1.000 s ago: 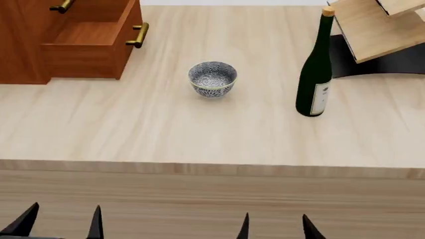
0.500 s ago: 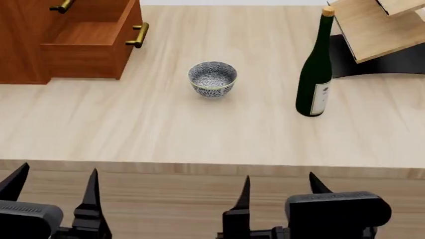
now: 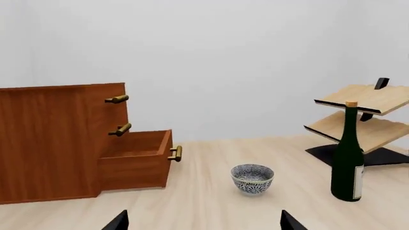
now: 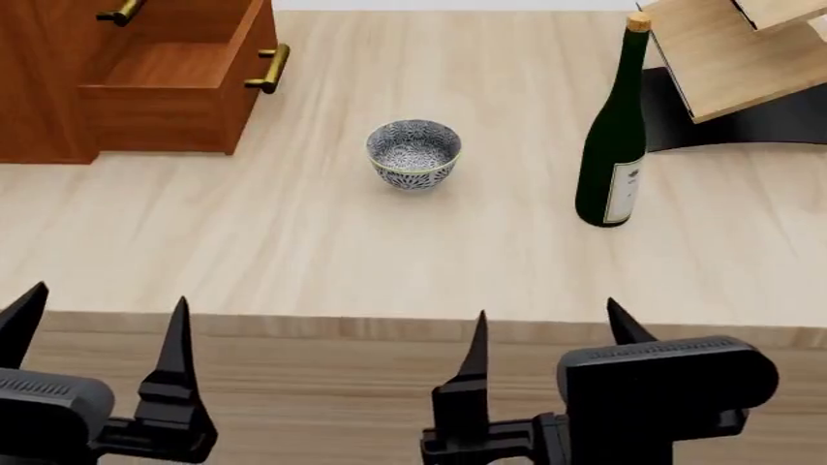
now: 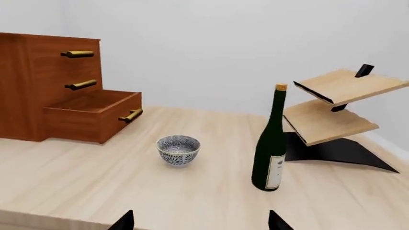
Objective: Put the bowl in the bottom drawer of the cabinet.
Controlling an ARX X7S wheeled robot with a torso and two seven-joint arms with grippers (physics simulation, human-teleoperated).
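The blue-and-white bowl (image 4: pixel 413 153) stands upright on the pale table, also seen in the left wrist view (image 3: pixel 252 177) and the right wrist view (image 5: pixel 178 149). Left of it, the reddish-brown cabinet (image 4: pixel 39 87) has its bottom drawer (image 4: pixel 174 68) pulled open, with nothing visible inside. My left gripper (image 4: pixel 105 300) and right gripper (image 4: pixel 545 310) hang open over the table's front edge, well short of the bowl. Nothing sits between either pair of fingers. Only the fingertips show in each wrist view.
A dark green wine bottle (image 4: pixel 613 145) stands upright to the right of the bowl. Behind it is a pale wooden rack (image 4: pixel 730 58) on a black base. The table's front edge (image 4: pixel 323 325) runs just ahead of both grippers.
Both grippers have risen and come forward from the bottom of the head view to the table's front edge. The bowl, bottle and drawer have not moved.
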